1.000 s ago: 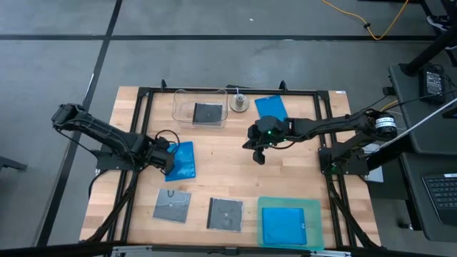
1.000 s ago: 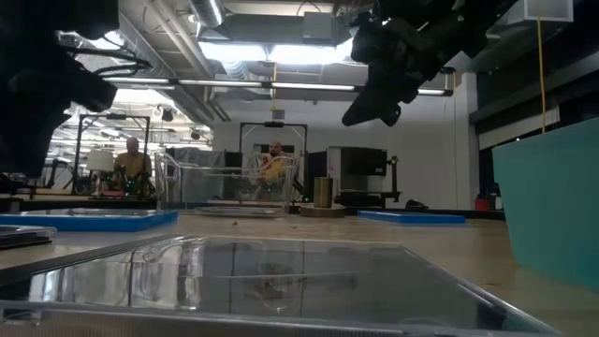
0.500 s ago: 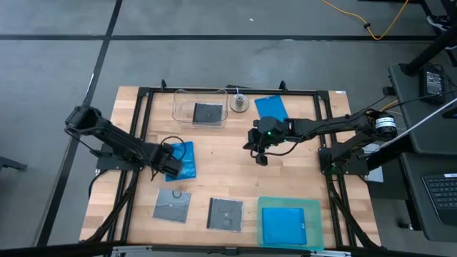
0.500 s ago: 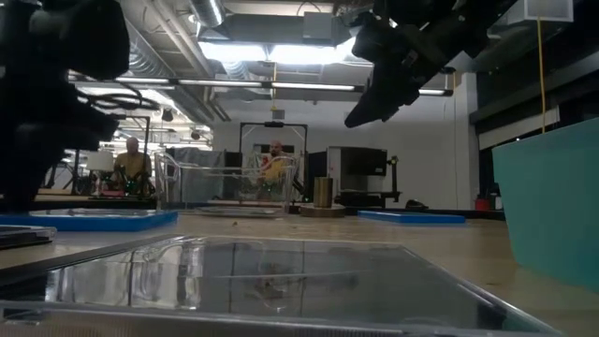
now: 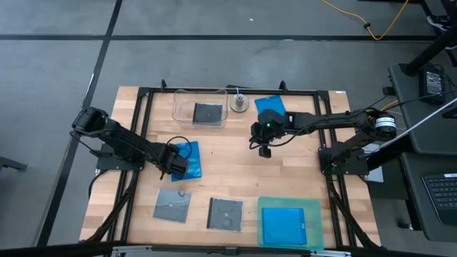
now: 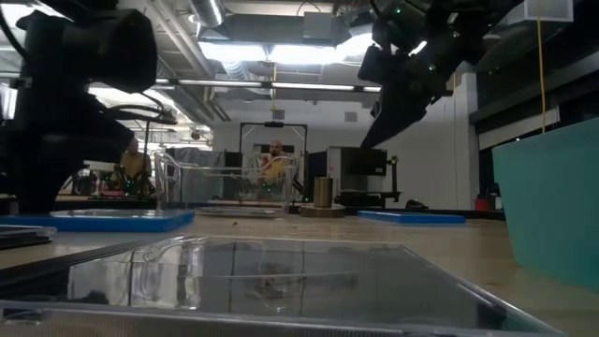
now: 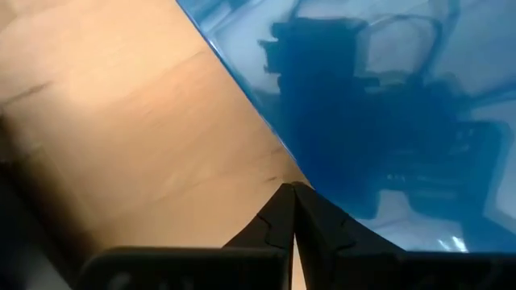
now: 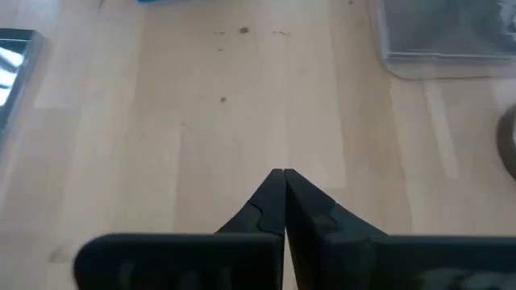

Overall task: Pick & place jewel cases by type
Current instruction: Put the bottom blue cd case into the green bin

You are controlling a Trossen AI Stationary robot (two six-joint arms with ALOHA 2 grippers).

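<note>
While both arms reach in over the wooden table point(image 5: 221, 160), we see the left gripper point(image 5: 178, 165) low at the left edge of a blue jewel case point(image 5: 188, 158) on the table's left half. In the left wrist view its fingers point(image 7: 278, 221) are pressed together with nothing between them, their tips right at the edge of that blue case point(image 7: 379, 113), which lies flat on the wood. We cannot tell whether the tips actually touch it.

The right gripper point(image 5: 265, 150) hangs above bare wood near the table's middle, its fingers point(image 8: 278, 205) also closed together and empty; in the low view it point(image 6: 379, 131) is raised well clear of the surface.

A 2nd blue jewel case point(image 5: 270, 106) lies at the far edge, just beyond the right gripper, beside a small metal cylinder point(image 5: 239, 103). The 3rd blue case point(image 5: 283, 225) rests inside the teal-green tray point(image 5: 314, 207) at the near right corner.

Of the 3 grey-black cases, 1 point(image 5: 208, 113) sits in the clear plastic tub point(image 5: 178, 107) at the far edge, and 2 lie side by side at the near edge: 1 point(image 5: 172, 205) to the left, 1 point(image 5: 225, 214) just beside the tray.
</note>
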